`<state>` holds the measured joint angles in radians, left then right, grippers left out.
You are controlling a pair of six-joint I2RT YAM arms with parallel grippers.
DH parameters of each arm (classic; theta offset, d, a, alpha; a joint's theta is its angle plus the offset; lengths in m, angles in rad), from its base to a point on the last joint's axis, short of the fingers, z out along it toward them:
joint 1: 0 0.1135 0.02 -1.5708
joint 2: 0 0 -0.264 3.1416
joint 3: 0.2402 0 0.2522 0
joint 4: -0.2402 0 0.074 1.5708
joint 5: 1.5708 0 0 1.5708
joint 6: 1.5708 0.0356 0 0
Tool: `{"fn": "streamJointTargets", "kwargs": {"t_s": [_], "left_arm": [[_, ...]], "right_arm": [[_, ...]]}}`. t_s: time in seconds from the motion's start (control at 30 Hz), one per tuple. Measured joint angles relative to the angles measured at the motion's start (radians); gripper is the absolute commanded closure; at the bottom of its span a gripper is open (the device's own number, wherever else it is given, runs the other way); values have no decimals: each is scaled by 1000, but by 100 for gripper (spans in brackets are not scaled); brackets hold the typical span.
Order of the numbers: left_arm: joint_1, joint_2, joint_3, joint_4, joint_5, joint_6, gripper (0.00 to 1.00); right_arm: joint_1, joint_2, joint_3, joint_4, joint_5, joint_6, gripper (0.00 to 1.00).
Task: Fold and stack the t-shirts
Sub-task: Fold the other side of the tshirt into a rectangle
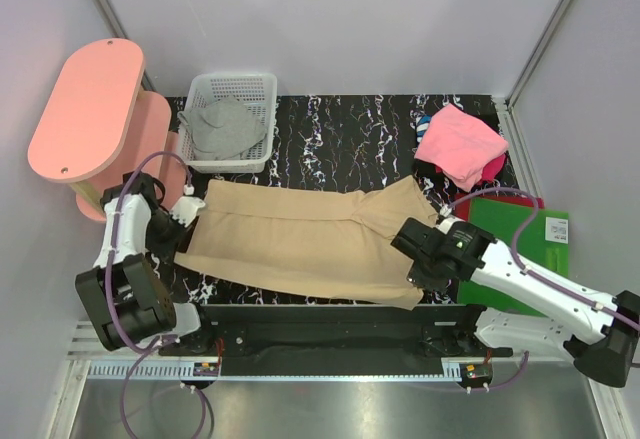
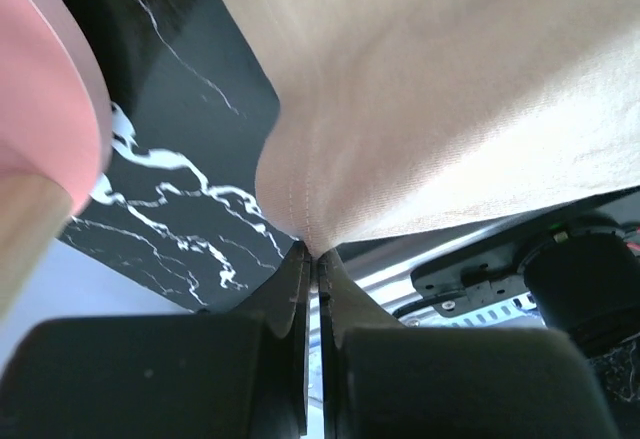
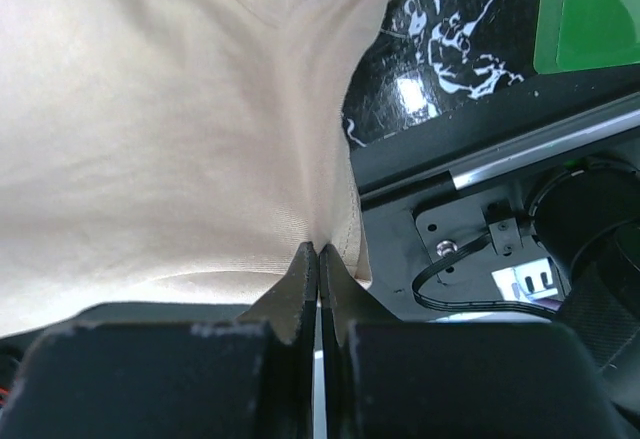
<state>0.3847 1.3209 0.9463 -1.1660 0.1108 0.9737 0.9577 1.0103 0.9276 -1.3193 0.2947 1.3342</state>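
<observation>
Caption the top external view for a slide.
Left claw and right claw pinch the tan t-shirt spread over the marbled table.

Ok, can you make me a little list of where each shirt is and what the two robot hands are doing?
tan t-shirt: spread across the middle of the table
left gripper: shut on the tan t-shirt's left edge
right gripper: shut on its right edge
grey t-shirt: crumpled in the white basket, far left
pink t-shirt: far right, behind the green sheet
stack: not made yet
</observation>
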Motion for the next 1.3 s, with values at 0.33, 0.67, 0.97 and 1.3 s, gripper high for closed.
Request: {"fn": "streamJointTargets", "kwargs": {"t_s": [0.33, 0.67, 0.97, 1.3], "left_arm": [[-101, 89, 33, 28, -2, -80, 100], [-171, 172, 85, 79, -16, -140, 100], [-188, 288, 165, 123, -44, -169, 100], [-242, 360, 220, 165, -68, -208, 62]], "right_arm": [[-201, 60, 7, 77, 11, -103, 100], [-286, 164, 28, 167, 8, -214, 100], [-366, 208, 69, 194, 10, -266, 100], [-420, 299, 93, 227, 10, -308, 100]]}}
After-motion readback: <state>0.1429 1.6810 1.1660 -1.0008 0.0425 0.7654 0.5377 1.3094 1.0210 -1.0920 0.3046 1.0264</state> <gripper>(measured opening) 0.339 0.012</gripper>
